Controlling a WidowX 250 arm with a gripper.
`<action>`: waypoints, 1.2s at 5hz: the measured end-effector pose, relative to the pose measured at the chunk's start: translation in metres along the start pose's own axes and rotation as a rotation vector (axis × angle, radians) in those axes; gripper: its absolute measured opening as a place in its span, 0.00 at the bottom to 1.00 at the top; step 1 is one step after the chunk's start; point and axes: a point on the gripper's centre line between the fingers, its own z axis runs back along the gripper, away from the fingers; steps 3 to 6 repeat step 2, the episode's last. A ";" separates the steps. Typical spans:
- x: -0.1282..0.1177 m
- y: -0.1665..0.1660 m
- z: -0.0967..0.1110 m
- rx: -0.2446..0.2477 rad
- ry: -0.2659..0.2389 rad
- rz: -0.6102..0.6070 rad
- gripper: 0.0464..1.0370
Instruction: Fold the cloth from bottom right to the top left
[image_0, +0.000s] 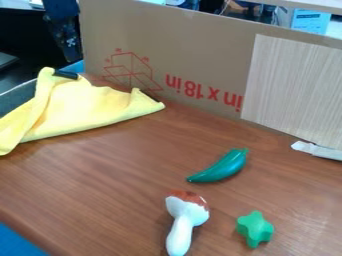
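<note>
The yellow cloth (80, 110) lies bunched at the left, partly folded over itself, its left end running out past the view's edge. One raised corner stands near the left end of the cardboard, with a small black piece beside it. At the upper left, something dark hangs in the background behind the raised corner, by the cardboard's left edge.
A green pepper (224, 167) lies right of centre on the brown table (100, 185). Nearer the front are a white mushroom with a reddish-brown top (187, 215) and a green star-shaped piece (255, 229). A cardboard wall (200, 50) stands along the back.
</note>
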 end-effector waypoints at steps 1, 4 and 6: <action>0.005 -0.029 0.022 -0.004 -0.012 -0.012 0.96; 0.006 -0.053 0.034 0.010 0.022 0.026 0.96; 0.006 -0.053 0.034 0.010 0.022 0.026 0.96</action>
